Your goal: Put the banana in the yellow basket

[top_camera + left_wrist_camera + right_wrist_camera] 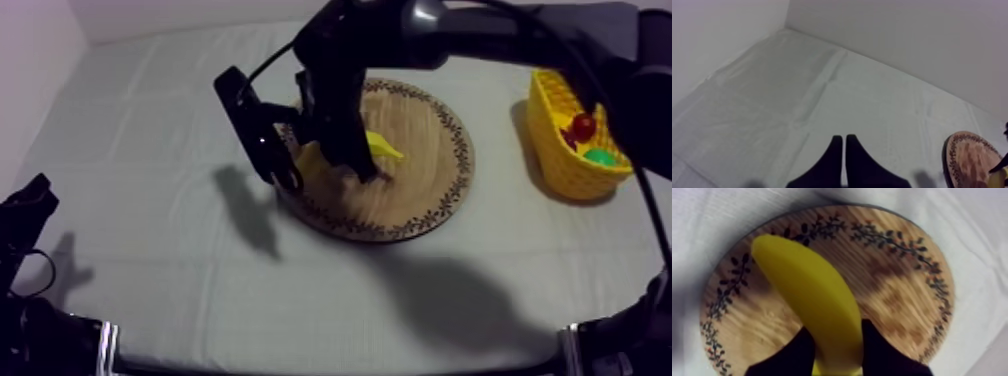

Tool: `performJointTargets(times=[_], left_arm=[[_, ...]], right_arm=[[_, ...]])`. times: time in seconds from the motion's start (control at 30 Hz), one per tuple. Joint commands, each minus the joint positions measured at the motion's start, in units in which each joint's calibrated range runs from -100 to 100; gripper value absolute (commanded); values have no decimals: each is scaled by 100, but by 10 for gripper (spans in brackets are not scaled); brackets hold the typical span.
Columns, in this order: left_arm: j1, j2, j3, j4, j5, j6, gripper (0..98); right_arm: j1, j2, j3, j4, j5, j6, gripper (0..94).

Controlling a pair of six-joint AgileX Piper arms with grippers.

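A yellow banana (pixel 817 308) is held just above the round wooden board (pixel 897 288), and my right gripper (pixel 838 329) is shut on its near end, one black finger pressed against each side. From above, that arm reaches in from the upper right and covers the middle of the banana (pixel 387 150) above the board (pixel 430 170). The yellow basket (pixel 560 165) stands at the table's right side. My left gripper (pixel 842 137) is shut on nothing, low over bare cloth at the left (pixel 28 205), well away from the board (pixel 967 155).
Inside the basket lie a small red fruit (pixel 580 128) and something green (pixel 602 157). Open cloth stretches between the board and the basket. A white wall runs along the back and left of the table.
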Motion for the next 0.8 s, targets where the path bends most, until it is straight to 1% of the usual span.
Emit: performJointTargets(times=[0.0,0.27,0.47,0.63,0.77], left_arm=[[1,0,3,-2,0,-2,1],[1,0,3,-2,0,-1,1],[1,0,3,-2,0,1,1],[1,0,3,-2,0,2,1],[1,0,3,-2,0,2,1]], right_arm=[[2,-381,21,0,61,18,147],[29,-1686,264,-46,487,161,151],[-37,-2545,630,-89,834,220,153],[-163,-3047,1032,-61,1021,151,156],[-223,-3239,1272,-14,1117,-38,154]])
